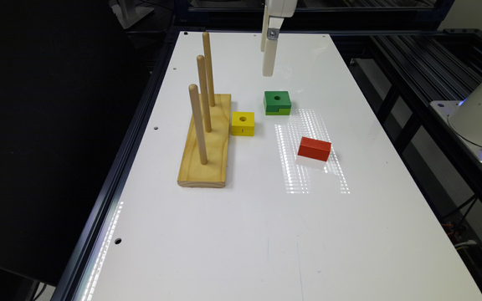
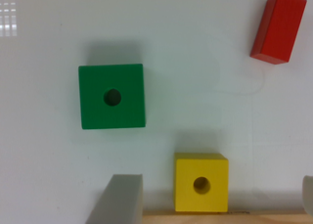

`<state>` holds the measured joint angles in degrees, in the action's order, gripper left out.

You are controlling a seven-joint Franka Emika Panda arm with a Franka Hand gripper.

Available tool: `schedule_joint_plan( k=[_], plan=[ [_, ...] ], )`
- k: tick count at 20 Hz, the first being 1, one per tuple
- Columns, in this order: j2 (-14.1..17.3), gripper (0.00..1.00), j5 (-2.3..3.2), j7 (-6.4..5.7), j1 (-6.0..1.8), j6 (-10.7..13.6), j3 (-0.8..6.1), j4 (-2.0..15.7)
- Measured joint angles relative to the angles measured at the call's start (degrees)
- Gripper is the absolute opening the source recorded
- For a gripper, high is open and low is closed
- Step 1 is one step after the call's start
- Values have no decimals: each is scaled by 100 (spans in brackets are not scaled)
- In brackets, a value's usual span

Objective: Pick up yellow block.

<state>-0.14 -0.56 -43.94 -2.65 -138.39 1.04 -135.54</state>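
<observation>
Exterior view: gripper hangs high over white table, nearer green block than yellow block. Yellow block touching peg board with 3 pegs. Risk: finger strikes board or pegs, or descends on green block. Dark frame rails around.

Wrist view: jaws wide apart, empty; yellow block between fingers, off-centre; red block well apart.

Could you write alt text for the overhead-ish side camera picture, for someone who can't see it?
A white robot gripper hangs above a white table, over a green block. Nearby sit a yellow block beside a wooden base with three upright pegs, and a red block.
</observation>
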Motion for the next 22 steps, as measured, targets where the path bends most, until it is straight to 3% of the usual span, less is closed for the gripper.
schedule_joint_plan(
  k=[8,14,22],
  plan=[
    [52,100,6,7,-21,-10,0,18],
    [451,100,9,7,-22,-348,0,54],
    [554,100,10,7,-22,-352,-1,158]
  ],
)
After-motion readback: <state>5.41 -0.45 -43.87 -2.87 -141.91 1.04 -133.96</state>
